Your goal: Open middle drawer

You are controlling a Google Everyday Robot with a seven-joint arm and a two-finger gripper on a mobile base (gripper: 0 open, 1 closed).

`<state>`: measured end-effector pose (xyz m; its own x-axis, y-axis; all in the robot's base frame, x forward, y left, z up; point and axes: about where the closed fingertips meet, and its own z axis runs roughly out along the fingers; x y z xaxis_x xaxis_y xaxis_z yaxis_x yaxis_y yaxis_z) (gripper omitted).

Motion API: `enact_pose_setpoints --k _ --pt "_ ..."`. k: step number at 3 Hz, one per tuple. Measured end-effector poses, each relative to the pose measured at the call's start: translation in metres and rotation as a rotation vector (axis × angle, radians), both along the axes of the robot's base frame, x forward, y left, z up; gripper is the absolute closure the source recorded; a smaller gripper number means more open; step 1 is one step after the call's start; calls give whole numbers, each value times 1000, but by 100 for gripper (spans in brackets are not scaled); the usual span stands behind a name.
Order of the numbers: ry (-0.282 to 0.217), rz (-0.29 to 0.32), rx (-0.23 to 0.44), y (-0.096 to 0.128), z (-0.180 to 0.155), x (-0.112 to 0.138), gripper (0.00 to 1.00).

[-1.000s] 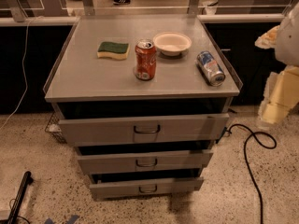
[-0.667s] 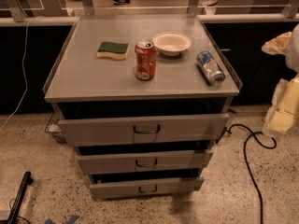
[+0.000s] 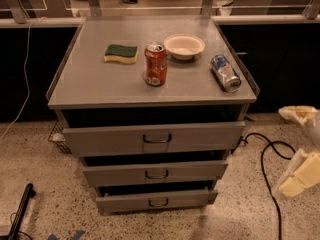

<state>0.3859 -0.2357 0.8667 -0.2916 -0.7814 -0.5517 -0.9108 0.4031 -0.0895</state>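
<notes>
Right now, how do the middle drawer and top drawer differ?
The top drawer front is taller than the middle drawer front. The top drawer front is also wider than the middle drawer's. Both are grey with a small dark loop handle. The gripper hangs right of the cabinet, touching neither.

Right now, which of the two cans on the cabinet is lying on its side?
The blue and silver can, right of the bowl; the red can stands upright. The gripper hangs low at the picture's right edge, beside the cabinet.

Matt cream plastic end effector (image 3: 287,151), lower right
</notes>
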Motion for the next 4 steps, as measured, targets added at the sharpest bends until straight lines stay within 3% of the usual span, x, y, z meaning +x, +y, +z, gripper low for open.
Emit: enact_pose_setpoints --k 1,2,4 --pt "14 -7 95 -2 -35 -9 0" --pt "11 6 97 5 -74 5 0" --pt "-5 11 86 16 -90 6 0"
